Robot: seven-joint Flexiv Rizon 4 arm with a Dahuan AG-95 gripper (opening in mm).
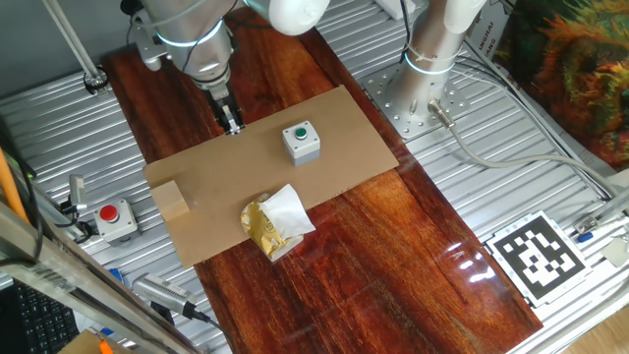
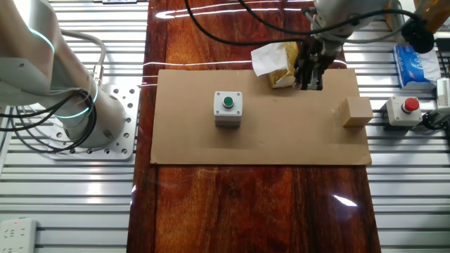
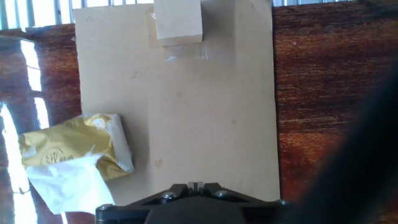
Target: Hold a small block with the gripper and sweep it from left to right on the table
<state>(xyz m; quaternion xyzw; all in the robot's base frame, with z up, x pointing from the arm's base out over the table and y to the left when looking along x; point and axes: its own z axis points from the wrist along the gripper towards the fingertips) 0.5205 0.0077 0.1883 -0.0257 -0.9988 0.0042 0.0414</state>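
My hand hangs empty above the cardboard sheet, its 2 fingers drawn together with nothing between them. The small block sits on the sheet near its edge, at 12 o'clock in my hand view and well apart from me. The crumpled wrapper lies at 9 o'clock, the button box farther off. Risk: coming down without parting the fingers first would put their closed tips on bare cardboard, not around the block.
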